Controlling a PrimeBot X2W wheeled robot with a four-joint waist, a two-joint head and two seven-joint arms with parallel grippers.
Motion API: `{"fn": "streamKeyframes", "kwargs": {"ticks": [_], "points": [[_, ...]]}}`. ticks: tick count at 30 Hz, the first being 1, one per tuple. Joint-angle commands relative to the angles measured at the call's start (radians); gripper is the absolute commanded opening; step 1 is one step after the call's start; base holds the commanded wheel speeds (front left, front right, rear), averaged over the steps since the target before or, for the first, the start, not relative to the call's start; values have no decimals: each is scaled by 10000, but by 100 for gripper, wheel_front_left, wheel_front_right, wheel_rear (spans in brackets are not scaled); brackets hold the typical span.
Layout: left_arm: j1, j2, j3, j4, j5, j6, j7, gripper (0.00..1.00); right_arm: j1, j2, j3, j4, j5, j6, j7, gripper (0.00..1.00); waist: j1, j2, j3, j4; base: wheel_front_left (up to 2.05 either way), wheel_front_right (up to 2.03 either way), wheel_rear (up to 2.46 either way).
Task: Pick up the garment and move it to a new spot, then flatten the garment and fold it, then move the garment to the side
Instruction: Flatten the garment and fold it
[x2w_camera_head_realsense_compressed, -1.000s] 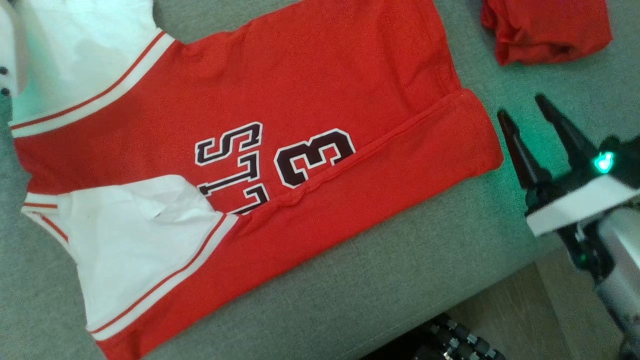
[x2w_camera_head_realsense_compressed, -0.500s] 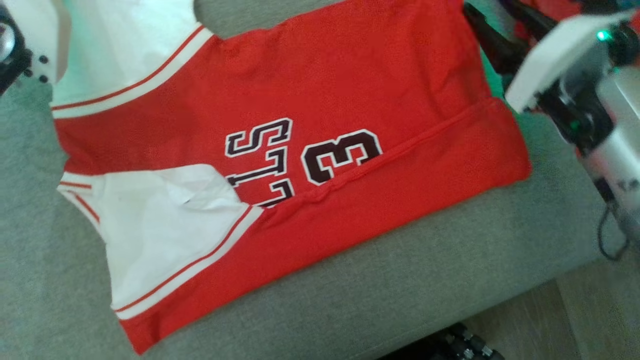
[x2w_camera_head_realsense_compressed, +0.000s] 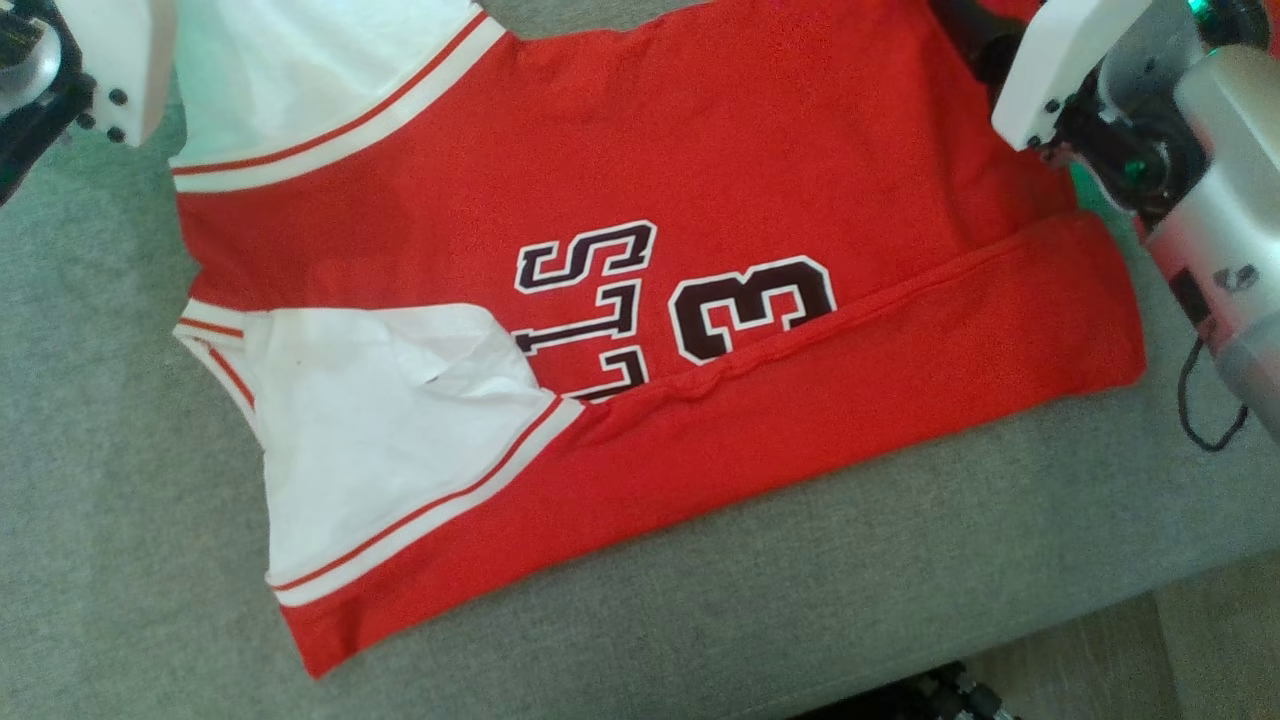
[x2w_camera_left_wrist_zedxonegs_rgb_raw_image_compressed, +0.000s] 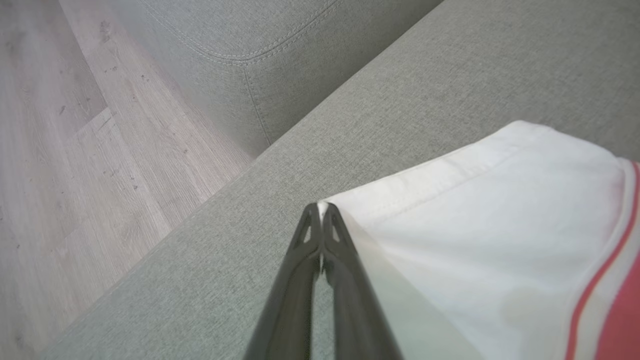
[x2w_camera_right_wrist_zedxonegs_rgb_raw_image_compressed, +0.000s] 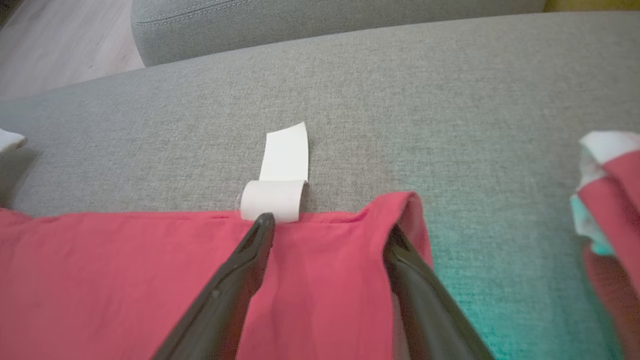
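Observation:
The garment (x2w_camera_head_realsense_compressed: 640, 180) is a red jersey with white sleeves and dark lettering, spread over a grey sofa cushion (x2w_camera_head_realsense_compressed: 800, 600). Its near long edge is folded over. My left gripper (x2w_camera_left_wrist_zedxonegs_rgb_raw_image_compressed: 320, 210) is shut on the corner of the far white sleeve (x2w_camera_left_wrist_zedxonegs_rgb_raw_image_compressed: 500, 225), pinching the hem between its tips. Its pale wrist (x2w_camera_head_realsense_compressed: 110, 60) shows at the upper left of the head view. My right gripper (x2w_camera_right_wrist_zedxonegs_rgb_raw_image_compressed: 330, 225) stands open over the garment's red hem (x2w_camera_right_wrist_zedxonegs_rgb_raw_image_compressed: 125, 270), one finger beside a curled white label (x2w_camera_right_wrist_zedxonegs_rgb_raw_image_compressed: 282, 170). The right forearm (x2w_camera_head_realsense_compressed: 1200, 200) reaches in from the right.
Another red and white piece of cloth (x2w_camera_right_wrist_zedxonegs_rgb_raw_image_compressed: 610, 200) lies on the cushion to the right of my right gripper. Wooden floor (x2w_camera_left_wrist_zedxonegs_rgb_raw_image_compressed: 75, 150) lies beyond the sofa's edge, and also at the lower right (x2w_camera_head_realsense_compressed: 1210, 650). A second cushion (x2w_camera_left_wrist_zedxonegs_rgb_raw_image_compressed: 260, 55) adjoins this one.
The head camera has turned, shifting the picture. My right gripper, still open, has moved from beside the near hem to the garment's far right corner. The left wrist has come into view.

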Motion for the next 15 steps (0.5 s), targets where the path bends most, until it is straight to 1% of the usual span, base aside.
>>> {"fn": "streamKeyframes", "kwargs": {"ticks": [1,6,7,9,10,11,12,13,14,15], "points": [[-637,316,417,-219,100,-23,-113,0,-219,-50,29,-59,121,-7,-117,100,-1,0,38,71,0,0,0],[-724,258,381,-139,122,-42,-244,0,-500,-114,265,249,279,-7,-264,100,-1,0,108,184,0,0,0],[-740,244,371,-114,123,-46,-273,0,-553,-138,328,320,321,-7,-280,98,-1,0,121,209,0,0,0],[-762,217,361,-55,114,-53,-335,0,-649,-179,450,451,403,-7,-307,90,-1,0,147,245,0,0,0],[-781,203,350,6,114,-59,-402,0,-744,-218,558,563,484,-7,-354,73,-1,0,167,267,0,0,0],[-792,200,348,36,116,-61,-442,0,-788,-227,602,610,523,-7,-405,43,-1,0,177,275,0,0,0],[-806,199,353,64,136,-55,-510,0,-827,-231,640,647,571,-7,-463,29,-1,0,186,281,0,0,0],[-823,198,356,90,171,-43,-601,0,-858,-233,688,678,615,-7,-507,13,-1,0,195,289,0,0,0],[-836,191,351,124,199,-40,-675,0,-884,-240,741,702,659,-7,-539,0,-1,0,202,296,0,0,0],[-849,182,344,158,218,-42,-739,0,-917,-260,790,728,695,-7,-586,0,-1,0,210,303,0,0,0]]}}
